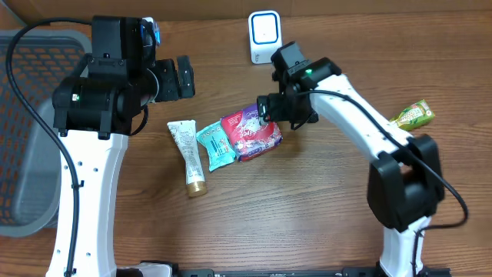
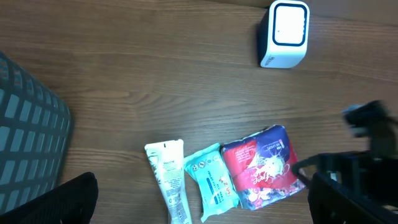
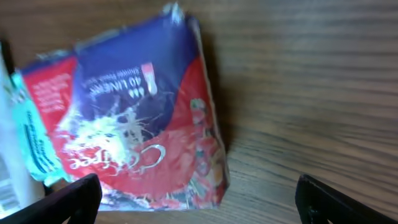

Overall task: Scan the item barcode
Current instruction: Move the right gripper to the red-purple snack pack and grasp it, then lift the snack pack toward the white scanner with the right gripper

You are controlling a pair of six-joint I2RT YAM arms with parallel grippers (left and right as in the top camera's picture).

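A red and blue packet (image 1: 250, 132) lies flat on the wooden table, with a teal wipes packet (image 1: 214, 145) and a white tube (image 1: 187, 154) to its left. My right gripper (image 1: 270, 117) hovers open over the red packet's right end. In the right wrist view the packet (image 3: 137, 112) lies below my right gripper (image 3: 202, 205), gripped by neither finger. My left gripper (image 1: 177, 78) is open and empty, up and to the left of the items. The white and blue scanner (image 1: 264, 36) stands at the back. Part of a barcode shows on the white tube.
A grey mesh basket (image 1: 31, 115) sits at the left edge. A green pouch (image 1: 411, 117) lies at the far right. The left wrist view shows the scanner (image 2: 285, 34), the red packet (image 2: 261, 165) and the right arm (image 2: 373, 143).
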